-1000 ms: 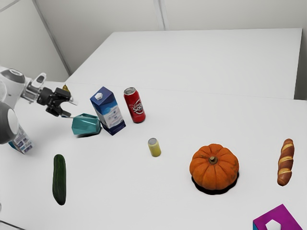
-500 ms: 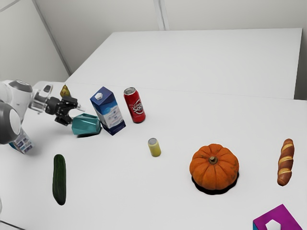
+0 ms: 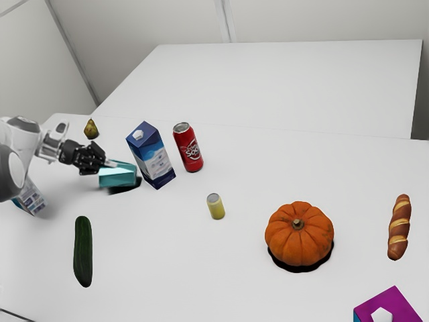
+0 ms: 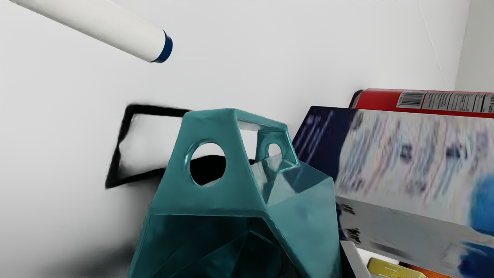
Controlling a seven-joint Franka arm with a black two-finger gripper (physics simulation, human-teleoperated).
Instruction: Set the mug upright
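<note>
The teal mug (image 3: 117, 176) lies on its side beside the blue carton, tilted, with its dark shadow set apart from it. My gripper (image 3: 106, 164) is at the mug's end facing the arm, shut on its wall. In the wrist view, the faceted mug (image 4: 208, 200) shows its handle with round holes, its dark hollow facing the camera. There my gripper (image 4: 322, 266) has one finger (image 4: 354, 259) along the mug's outer side; the other finger is mostly hidden by the mug.
Close beside the mug stands the blue carton (image 3: 153, 157), with a red soda can (image 3: 188, 149) behind. A pear (image 3: 91, 129), a cucumber (image 3: 83, 251), a small yellow can (image 3: 215, 206) and a pumpkin (image 3: 299, 235) are farther off. A white cylinder (image 4: 104, 27) has a blue end.
The gripper has come down to the mug, and its fingers have closed from wide open. The mug has tipped slightly and come away from its shadow.
</note>
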